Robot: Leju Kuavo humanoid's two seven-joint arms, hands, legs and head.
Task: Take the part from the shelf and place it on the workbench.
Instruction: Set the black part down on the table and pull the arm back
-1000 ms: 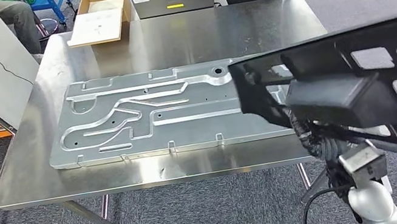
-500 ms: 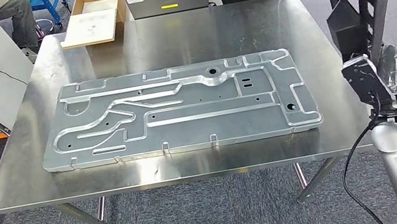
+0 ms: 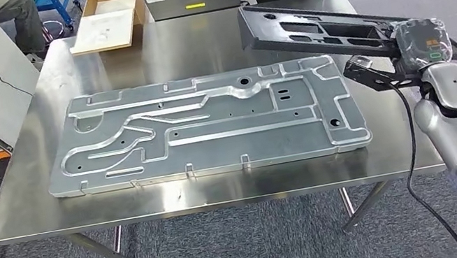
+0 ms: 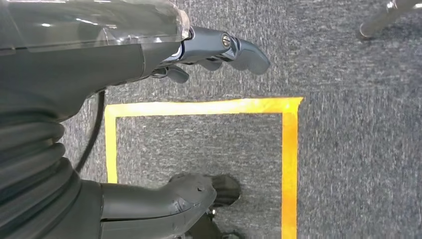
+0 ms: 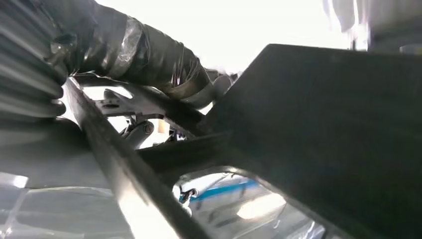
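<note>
One long black part (image 3: 314,27) in the head view, gripped at its near end by the right hand (image 3: 419,44). Juts out slanting over the far right corner of the workbench (image 3: 196,42), clear of the steel top and just beyond the big silver panel (image 3: 203,123) lying there. Looks like a flat moulded frame with ribs and oblong cut-outs: stiff, probably light, hard and a little slick. Held this far from its middle, likely wants to droop or twist (a grip nearer the centre, around a rib or through a cut-out, would steady it).

Left wrist view: left hand (image 4: 149,55) hanging above grey carpet (image 4: 358,164) marked with yellow tape (image 4: 289,164), fingers spread apart, nothing in them.

Right wrist view: dark underside of the part (image 5: 323,149) very close, crossing the hand's grey cover. Fingers wrapped around a bar of the frame, judging by the head view, though how they lie cannot be made out here.
</note>
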